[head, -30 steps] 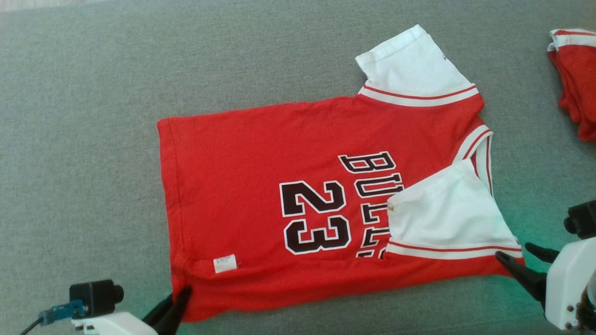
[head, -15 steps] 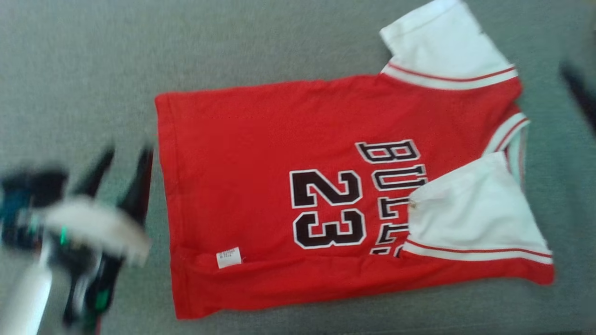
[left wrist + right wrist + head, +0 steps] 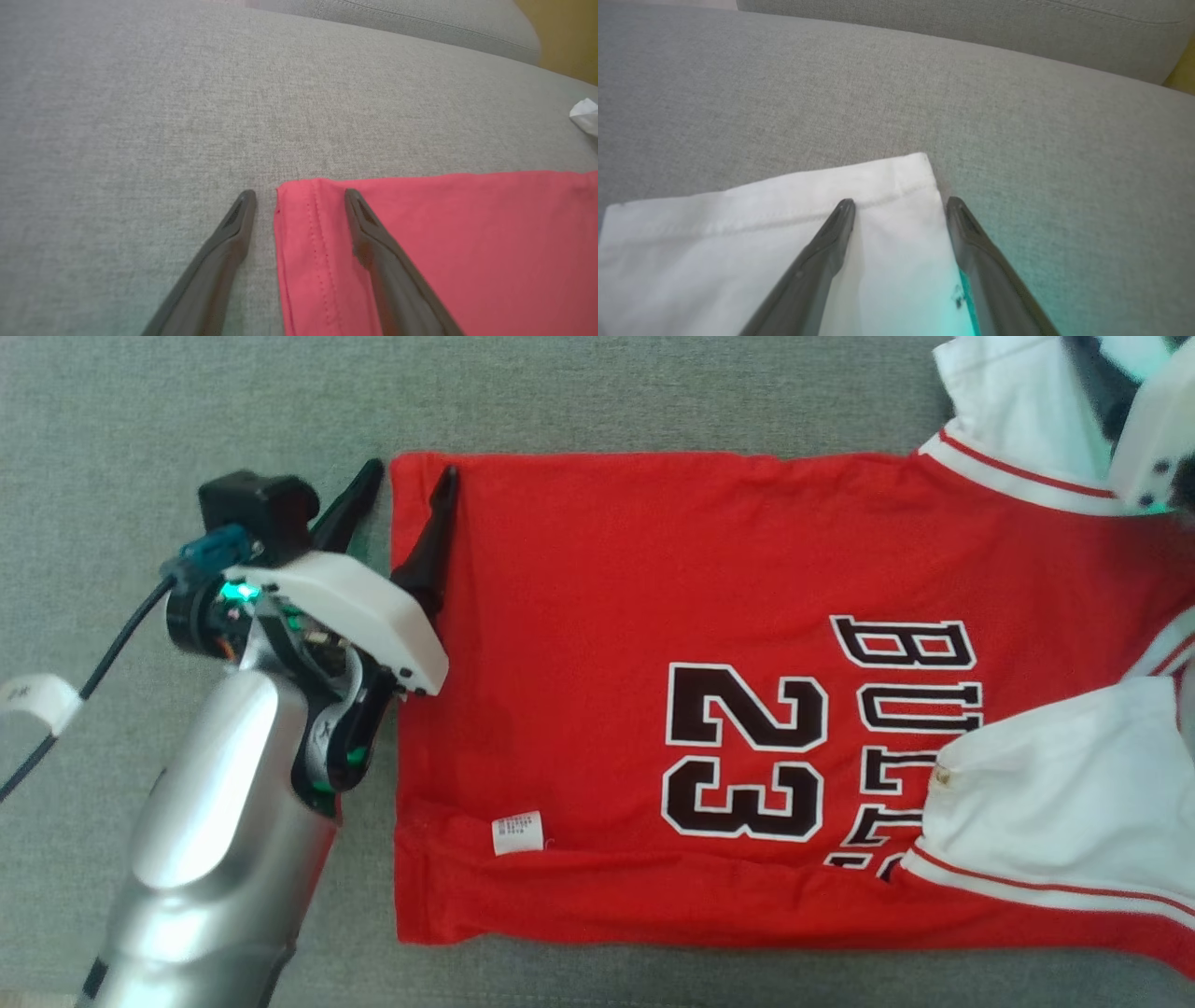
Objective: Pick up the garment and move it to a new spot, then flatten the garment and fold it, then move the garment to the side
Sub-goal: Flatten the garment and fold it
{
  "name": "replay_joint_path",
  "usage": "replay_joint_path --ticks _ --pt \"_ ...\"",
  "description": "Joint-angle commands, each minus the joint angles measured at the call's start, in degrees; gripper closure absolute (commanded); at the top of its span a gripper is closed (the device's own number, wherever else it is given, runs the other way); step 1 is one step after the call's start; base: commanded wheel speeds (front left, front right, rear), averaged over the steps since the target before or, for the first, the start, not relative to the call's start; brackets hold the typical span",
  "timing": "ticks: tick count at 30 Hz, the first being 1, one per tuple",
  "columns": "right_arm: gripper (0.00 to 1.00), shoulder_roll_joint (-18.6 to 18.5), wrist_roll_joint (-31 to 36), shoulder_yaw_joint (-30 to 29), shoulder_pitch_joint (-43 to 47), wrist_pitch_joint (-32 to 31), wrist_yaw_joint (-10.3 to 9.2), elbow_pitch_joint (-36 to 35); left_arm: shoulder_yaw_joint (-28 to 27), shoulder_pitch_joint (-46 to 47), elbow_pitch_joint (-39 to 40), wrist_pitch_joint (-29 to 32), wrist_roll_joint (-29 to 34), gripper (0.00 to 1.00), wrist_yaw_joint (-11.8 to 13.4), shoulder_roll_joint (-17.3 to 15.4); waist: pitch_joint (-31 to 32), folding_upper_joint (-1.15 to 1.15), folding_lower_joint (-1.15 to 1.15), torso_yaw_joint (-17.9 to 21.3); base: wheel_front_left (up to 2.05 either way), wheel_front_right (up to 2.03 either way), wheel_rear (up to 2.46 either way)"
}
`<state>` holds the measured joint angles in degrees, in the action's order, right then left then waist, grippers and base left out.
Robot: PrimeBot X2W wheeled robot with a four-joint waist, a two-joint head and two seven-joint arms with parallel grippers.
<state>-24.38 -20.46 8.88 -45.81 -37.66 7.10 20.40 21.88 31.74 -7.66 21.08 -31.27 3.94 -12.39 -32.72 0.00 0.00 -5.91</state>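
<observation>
Left wrist view has the left end effector (image 3: 300, 193) spread wide and holding nothing, its two dark fingers (image 3: 224, 252) straddling a corner of the red jersey (image 3: 467, 252): one finger lies over the grey sofa cushion (image 3: 140, 116) just beside the stitched hem, the other over the red cloth just inside it. Whether either tip touches what is under it cannot be told. From the head view the same left end effector (image 3: 412, 470) sits at the far left corner of the jersey (image 3: 597, 616), with its white housing and silver forearm (image 3: 215, 840) running back along the hem edge toward the bottom left. Right wrist view shows the right end effector (image 3: 901, 201) also spread and empty, one finger over the white sleeve (image 3: 738, 242) close to its cuff corner, the other just past the sleeve's side edge above the cushion (image 3: 1017, 116), where a green glow falls. The jersey lies flat and spread across the cushion with its hem toward the robot's left and its collar end toward the right. A black number 23 (image 3: 744, 751) faces up, and the near white sleeve (image 3: 1055, 803) is folded inward over part of the black lettering (image 3: 910, 649). A small white label (image 3: 516, 833) shows near the near hem corner.
</observation>
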Motion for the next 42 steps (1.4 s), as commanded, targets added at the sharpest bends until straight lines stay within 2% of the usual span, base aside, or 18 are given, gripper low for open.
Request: replay_joint_path --ticks 1,6,14,15,16,17,19,22,25,31,36,42 --pt "0.00 -0.76 0.12 0.96 -1.37 0.73 0.39 -0.08 -1.24 0.81 -0.25 0.03 0.20 0.00 -0.40 -1.11 -0.29 0.00 0.00 -0.34 0.00 0.00 0.00" --pt "0.00 -1.17 -0.94 3.21 -3.90 1.95 0.39 4.48 -0.48 2.12 -3.19 0.34 0.15 0.00 -1.44 -1.28 -0.31 0.00 0.00 -0.26 0.00 0.00 0.00" --pt "0.00 -1.41 -3.96 6.40 -4.93 1.85 0.39 7.38 1.07 1.45 -3.71 3.09 -1.33 0.00 -2.93 -1.43 0.10 0.00 0.00 0.15 0.00 0.00 0.00" --pt "0.00 -1.27 -4.47 6.85 -4.94 1.61 0.39 7.64 1.41 1.26 -3.68 3.82 -1.57 0.55 -3.17 -1.50 0.11 0.00 0.00 0.21 0.00 0.00 0.00" --pt "0.41 -1.07 -5.19 7.44 -4.92 1.22 0.39 7.84 1.78 1.06 -3.59 4.58 -1.91 1.00 -3.50 -1.52 0.13 0.00 0.00 0.25 0.00 0.00 0.00" --pt "1.00 -0.87 -6.23 7.94 -4.90 0.84 0.39 7.94 2.35 0.85 -3.42 5.55 -2.17 1.00 -4.03 -1.68 0.15 0.00 0.00 0.28 0.00 0.00 0.00" --pt "1.00 -0.94 -8.11 9.36 -4.93 0.12 0.39 7.66 2.63 0.65 -2.65 6.27 -2.67 1.00 -4.54 -1.89 0.18 0.00 0.00 0.35 0.00 0.00 0.00" --pt "1.00 -1.68 -8.44 8.64 -6.14 3.58 0.39 7.46 1.76 1.35 -1.65 4.97 -2.33 1.00 -3.91 -2.18 0.21 0.00 0.00 0.42 0.00 0.00 0.00" --pt "1.00 -1.45 -6.42 5.40 -9.15 11.10 0.39 9.08 -0.37 3.27 -1.43 2.33 -1.88 1.00 -2.70 -2.57 0.71 0.00 0.00 0.75 0.00 0.00 0.00" --pt "1.00 -0.59 -7.25 6.34 -9.96 14.40 0.39 8.97 -3.36 4.37 -0.02 -0.69 -2.64 1.00 -1.74 -3.15 2.69 0.00 0.00 2.23 0.00 0.00 0.00" --pt "1.00 -1.55 -9.97 7.59 -6.71 16.18 0.39 4.85 -4.61 1.83 2.30 -2.40 -3.67 1.00 -1.26 -3.24 4.53 0.00 0.00 3.49 0.00 0.00 0.00" --pt "1.00 -4.03 -13.44 6.12 4.89 16.84 0.39 -6.59 -6.96 -6.11 8.50 -4.79 -6.40 1.00 -0.38 -3.50 7.66 0.00 0.00 5.73 0.00 0.00 0.00"
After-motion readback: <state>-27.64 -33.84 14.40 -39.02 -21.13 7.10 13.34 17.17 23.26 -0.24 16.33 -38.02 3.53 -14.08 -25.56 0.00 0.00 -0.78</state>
